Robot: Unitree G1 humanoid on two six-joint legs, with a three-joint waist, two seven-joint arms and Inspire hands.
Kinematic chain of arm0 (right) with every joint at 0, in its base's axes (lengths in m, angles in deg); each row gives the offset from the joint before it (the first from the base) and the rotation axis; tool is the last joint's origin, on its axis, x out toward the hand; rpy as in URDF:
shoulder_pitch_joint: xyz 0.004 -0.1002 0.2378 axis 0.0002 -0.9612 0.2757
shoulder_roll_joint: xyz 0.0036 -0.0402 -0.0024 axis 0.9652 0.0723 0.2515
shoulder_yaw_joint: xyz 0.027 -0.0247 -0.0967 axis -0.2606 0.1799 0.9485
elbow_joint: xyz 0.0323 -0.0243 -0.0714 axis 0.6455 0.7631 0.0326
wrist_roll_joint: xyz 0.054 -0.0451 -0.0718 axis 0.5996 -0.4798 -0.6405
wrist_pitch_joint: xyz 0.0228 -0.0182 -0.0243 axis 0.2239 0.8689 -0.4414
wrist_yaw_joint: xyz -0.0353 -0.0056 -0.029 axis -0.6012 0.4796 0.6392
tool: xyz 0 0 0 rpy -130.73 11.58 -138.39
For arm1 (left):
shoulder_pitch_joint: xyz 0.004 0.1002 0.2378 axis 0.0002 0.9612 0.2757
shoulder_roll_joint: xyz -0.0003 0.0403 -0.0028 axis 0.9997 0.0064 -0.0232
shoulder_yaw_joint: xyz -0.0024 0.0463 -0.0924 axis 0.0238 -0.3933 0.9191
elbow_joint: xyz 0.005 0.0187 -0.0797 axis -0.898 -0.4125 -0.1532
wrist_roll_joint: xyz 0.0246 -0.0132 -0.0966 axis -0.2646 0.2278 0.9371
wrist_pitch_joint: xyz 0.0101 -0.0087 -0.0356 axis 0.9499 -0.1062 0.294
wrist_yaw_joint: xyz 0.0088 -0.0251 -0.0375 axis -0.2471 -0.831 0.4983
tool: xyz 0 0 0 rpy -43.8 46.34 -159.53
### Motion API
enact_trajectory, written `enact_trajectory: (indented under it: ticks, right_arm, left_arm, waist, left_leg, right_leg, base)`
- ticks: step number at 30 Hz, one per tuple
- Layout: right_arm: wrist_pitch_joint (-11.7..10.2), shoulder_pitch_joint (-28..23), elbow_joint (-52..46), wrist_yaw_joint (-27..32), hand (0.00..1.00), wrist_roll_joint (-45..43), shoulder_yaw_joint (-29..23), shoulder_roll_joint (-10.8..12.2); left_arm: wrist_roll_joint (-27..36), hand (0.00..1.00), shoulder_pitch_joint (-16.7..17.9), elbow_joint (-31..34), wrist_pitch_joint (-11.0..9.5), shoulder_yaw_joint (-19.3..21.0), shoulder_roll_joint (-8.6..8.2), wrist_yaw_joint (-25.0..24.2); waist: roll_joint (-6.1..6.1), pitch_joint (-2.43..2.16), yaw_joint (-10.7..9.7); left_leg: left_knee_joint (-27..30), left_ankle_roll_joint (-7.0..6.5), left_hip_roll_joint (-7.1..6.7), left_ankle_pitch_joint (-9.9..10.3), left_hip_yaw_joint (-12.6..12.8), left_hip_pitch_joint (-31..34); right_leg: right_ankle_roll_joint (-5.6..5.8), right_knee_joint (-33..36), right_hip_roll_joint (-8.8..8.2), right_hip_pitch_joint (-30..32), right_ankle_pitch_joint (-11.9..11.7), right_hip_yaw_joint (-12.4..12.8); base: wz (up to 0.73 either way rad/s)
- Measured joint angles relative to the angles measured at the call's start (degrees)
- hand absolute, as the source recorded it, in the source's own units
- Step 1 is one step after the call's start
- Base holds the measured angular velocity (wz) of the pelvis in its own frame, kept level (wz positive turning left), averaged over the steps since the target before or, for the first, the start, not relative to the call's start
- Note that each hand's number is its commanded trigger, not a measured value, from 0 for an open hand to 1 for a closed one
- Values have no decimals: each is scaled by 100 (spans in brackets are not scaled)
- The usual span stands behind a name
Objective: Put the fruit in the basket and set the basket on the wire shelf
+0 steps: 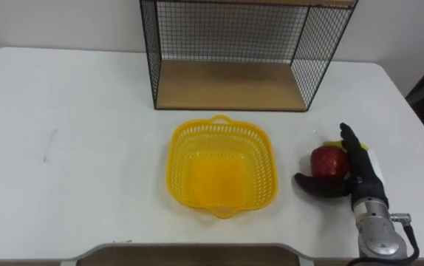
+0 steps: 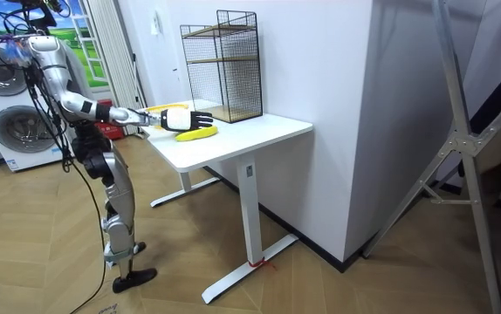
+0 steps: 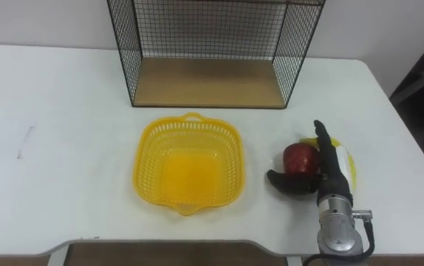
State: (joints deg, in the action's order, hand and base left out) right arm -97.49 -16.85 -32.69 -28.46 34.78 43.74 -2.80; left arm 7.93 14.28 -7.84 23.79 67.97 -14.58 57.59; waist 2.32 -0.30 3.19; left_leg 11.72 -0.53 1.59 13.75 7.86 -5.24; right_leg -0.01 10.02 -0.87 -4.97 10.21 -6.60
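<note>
Note that your right hand [image 1: 357, 179], fingers straight and thumb spread, flanks the apple [image 1: 328, 160] on its right and near sides, with the empty basket [image 1: 176, 159] just left of it

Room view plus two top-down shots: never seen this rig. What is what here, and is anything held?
The machine is a two-legged humanoid robot with finger hands, standing at a white table. The room view comes from a camera standing off in the room and shows the whole robot. The left and right eye views come from a stereo camera in its head, looking down at the work, so they show the same scene.

On the table are a yellow plastic lattice basket with nothing in it and, behind it, a black wire shelf with a wooden floor. To the right lie a red apple and a yellow banana.

The right hand is at the apple. Its fingers lie straight along the apple's right side and its thumb reaches across the near side, so it brackets the apple rather than clamping it.
</note>
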Motion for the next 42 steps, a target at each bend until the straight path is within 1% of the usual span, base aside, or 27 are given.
enact_trajectory:
  ticks: [2, 7, 8, 9, 10, 11, 12, 18, 20, 24, 27, 34, 40, 42]
  right_arm:
    - [-8, 0, 0, -20, 0, 0, 0, 0]
    - [-50, 0, 10, -63, 0, -1, -2, 0]
    - [-83, 0, 47, -91, 14, -29, -4, 0]
    - [-115, 0, 72, -118, 31, -91, -10, 0]
    - [-117, 0, 73, -134, 54, -127, -14, 0]
    - [-124, 0, 79, -165, 69, -206, -39, 1]
    - [-125, 2, 88, -157, 100, -271, -69, 1]
    - [-101, 157, 331, -164, 100, -693, -408, -3]
    - [-75, 183, 350, -164, 100, -735, -437, -1]
    - [22, 190, 376, -173, 100, -876, -511, 4]
    - [14, 251, 497, -172, 100, -905, -516, 3]
    - [19, 277, 570, -248, 100, -872, -506, 17]
    - [14, 267, 545, -289, 100, -228, -494, 31]
    - [19, 263, 512, -401, 100, 119, -443, 90]
  left_arm:
    - [0, 0, 15, 0, 0, 0, -8, 0]
    - [-4, 0, -4, 3, 0, 7, -5, -3]
    - [-23, 0, -11, 3, 0, 13, -5, -15]
    - [-97, 0, -12, 3, -1, 17, -5, -40]
    - [-107, 0, -10, 3, -1, 17, -5, -51]
    - [-119, 0, -14, 3, -1, 19, -2, -81]
    - [-125, 0, -40, 3, -2, 19, -2, -106]
    - [-160, 0, -33, 10, 0, 19, 0, -124]
    - [-223, 0, -31, 12, 10, 19, 2, -125]
    - [-272, 0, -27, 12, 58, 17, 2, -135]
    - [-367, 0, -35, 12, 87, 17, 12, -154]
    - [-368, 0, -46, 12, 102, 8, 14, -167]
    - [-366, 0, -19, 13, 103, 6, 11, -166]
    - [-367, 0, -36, 13, 101, 11, 10, -167]
  waist:
    - [11, 4, -6]
    - [60, 32, -16]
    - [67, 31, -11]
    - [71, 32, -11]
    - [71, 32, -14]
    - [71, 32, -16]
    - [71, 32, -16]
    - [105, 20, -27]
    - [127, 16, -26]
    - [165, -9, -25]
    - [166, -10, -29]
    - [173, -9, -37]
    - [150, -10, -30]
    - [132, -14, -14]
  left_leg:
    - [2, 0, -2, 0, 0, 2]
    - [-2, 0, -4, 0, -4, 11]
    - [-3, 0, -5, 0, -4, 6]
    - [-3, 0, -7, 0, -4, 4]
    - [-4, 0, -7, 0, -4, 2]
    - [-5, 0, -7, 0, -4, -8]
    - [-7, 0, -8, 0, -4, -22]
    - [-11, 0, -8, 0, -5, -29]
    - [-11, 0, -7, 0, -8, -27]
    - [-11, 0, -7, 0, -14, -30]
    - [-9, 0, -8, 0, -14, -39]
    - [-6, 0, -4, 2, -17, -41]
    - [2, 2, 3, 3, -14, -44]
    - [2, 2, 5, 3, -12, -46]
  right_leg:
    - [0, -6, -1, 0, 0, 0]
    - [0, -16, -1, 6, 0, 1]
    - [0, -16, -1, 4, 0, 3]
    - [1, -16, -1, 4, 0, 4]
    - [2, -16, -1, 5, -1, 6]
    - [3, -17, -1, 3, -2, 8]
    - [3, -16, -1, 1, -2, 14]
    - [3, -13, 3, -7, -2, 28]
    - [3, -15, 3, -8, -2, 25]
    - [3, -16, 2, -15, -2, 19]
    - [3, -17, 1, -27, -2, 18]
    - [3, -20, 3, -60, -2, 11]
    - [1, -19, 15, -56, -3, 29]
    - [0, -18, 16, -74, -4, 34]
  base:
    - [0]
    - [0]
    - [0]
    - [0]
    - [0]
    - [0]
    - [0]
    - [0]
    - [0]
    - [0]
    - [0]
    - [0]
    - [0]
    - [0]
